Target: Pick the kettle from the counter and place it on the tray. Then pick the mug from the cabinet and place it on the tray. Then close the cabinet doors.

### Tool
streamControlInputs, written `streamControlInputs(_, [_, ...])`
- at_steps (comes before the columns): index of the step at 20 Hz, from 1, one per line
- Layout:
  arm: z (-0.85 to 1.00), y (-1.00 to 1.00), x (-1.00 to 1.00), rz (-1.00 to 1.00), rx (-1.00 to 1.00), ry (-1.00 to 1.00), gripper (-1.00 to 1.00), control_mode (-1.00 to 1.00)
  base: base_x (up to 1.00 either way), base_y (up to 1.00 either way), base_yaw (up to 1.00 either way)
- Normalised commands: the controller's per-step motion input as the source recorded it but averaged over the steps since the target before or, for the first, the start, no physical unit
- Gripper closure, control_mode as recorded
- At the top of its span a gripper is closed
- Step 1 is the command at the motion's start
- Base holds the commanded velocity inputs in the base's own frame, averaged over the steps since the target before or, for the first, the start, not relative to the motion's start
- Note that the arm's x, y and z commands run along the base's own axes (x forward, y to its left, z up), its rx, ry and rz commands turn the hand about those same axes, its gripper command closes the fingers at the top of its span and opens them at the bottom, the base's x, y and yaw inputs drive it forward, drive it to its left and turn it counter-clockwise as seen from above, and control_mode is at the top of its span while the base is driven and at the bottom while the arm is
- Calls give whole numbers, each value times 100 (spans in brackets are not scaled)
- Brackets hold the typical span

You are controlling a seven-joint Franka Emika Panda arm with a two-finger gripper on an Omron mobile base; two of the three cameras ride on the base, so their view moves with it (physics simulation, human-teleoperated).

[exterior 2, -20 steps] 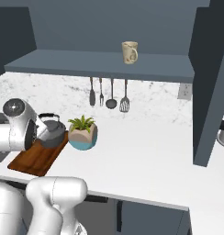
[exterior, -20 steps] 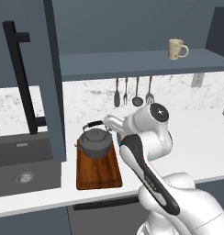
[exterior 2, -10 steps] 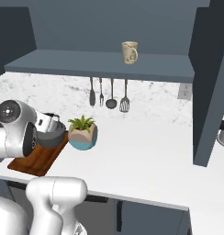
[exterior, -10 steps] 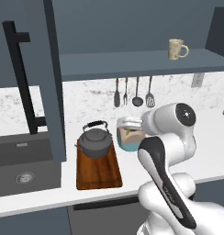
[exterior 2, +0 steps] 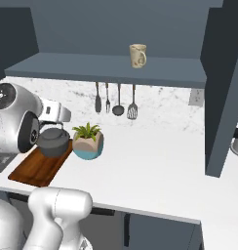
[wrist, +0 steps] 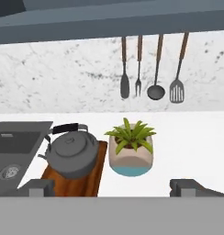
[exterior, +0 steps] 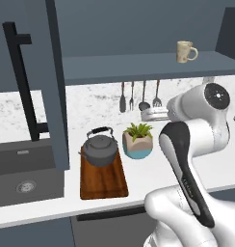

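The kettle (exterior: 100, 149) sits on the tray (exterior: 104, 179) beside the plant pot (exterior: 137, 143), the mug (exterior: 186, 51) on the cabinet shelf (exterior: 148, 64), jaws wide open and empty.

arm (exterior: 194, 144): glossy white rounded shells | dark joint bands | black round end caps

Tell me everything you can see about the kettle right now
The kettle is a squat, round, dark grey pot that looks like metal, with a lid knob on top and an arched black handle over it. It stands upright on the far end of the reddish-brown wooden tray, near the wall. The potted plant stands just beside it on the counter; whether the two touch cannot be told. Nothing grips the kettle.
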Motion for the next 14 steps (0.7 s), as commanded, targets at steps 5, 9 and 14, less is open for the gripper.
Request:
streamControlInputs(5, [51, -64, -25, 2, -2, -12, -100, -100, 0, 0, 0])
streamControlInputs(9, [47, -63, -16, 6, 0, -9, -100, -100, 0, 0, 0])
streamControlInputs(14, [38, -62, -3, 1, -2, -9, -100, -100, 0, 0, 0])
